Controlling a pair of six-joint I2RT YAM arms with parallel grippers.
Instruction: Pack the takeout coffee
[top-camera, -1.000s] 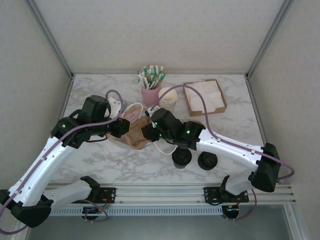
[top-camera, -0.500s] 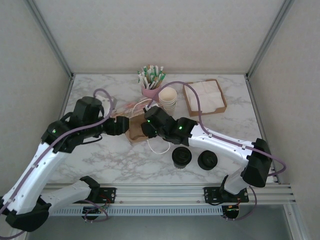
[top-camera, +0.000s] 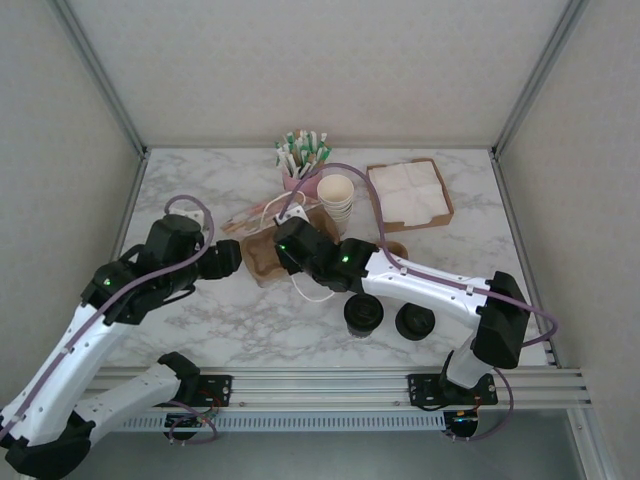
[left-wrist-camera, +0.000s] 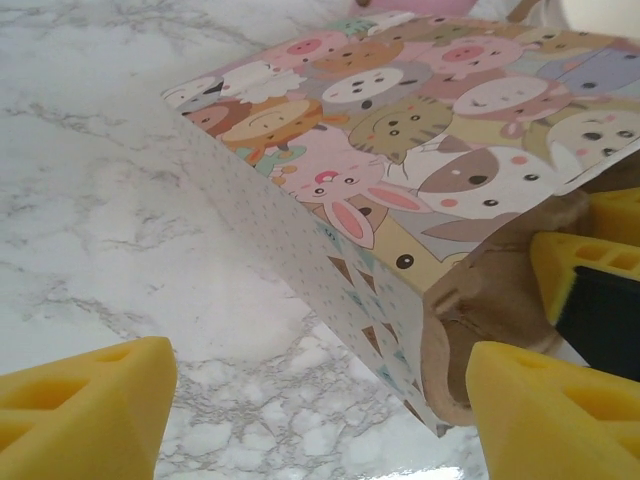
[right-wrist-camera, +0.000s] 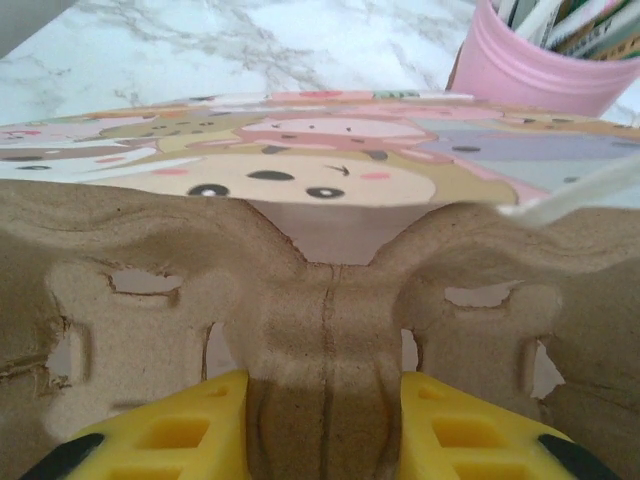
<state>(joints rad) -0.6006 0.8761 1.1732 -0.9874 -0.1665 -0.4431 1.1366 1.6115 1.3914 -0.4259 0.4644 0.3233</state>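
The right gripper (right-wrist-camera: 325, 425) clamps the pulp cup carrier (right-wrist-camera: 320, 300), seemingly tucked into the cartoon-print bag (left-wrist-camera: 400, 130), while the left gripper (left-wrist-camera: 315, 405) gapes beside it.

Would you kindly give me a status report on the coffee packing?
Left gripper open beside the paper bag. Right gripper shut on the cup carrier at the bag's mouth. Takeout coffee on the table, unpacked.

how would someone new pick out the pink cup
On the marble table, go to the middle of the far edge. The pink cup stands just left of the stacked cream paper cups; it alone is pink and holds green-and-white sticks.
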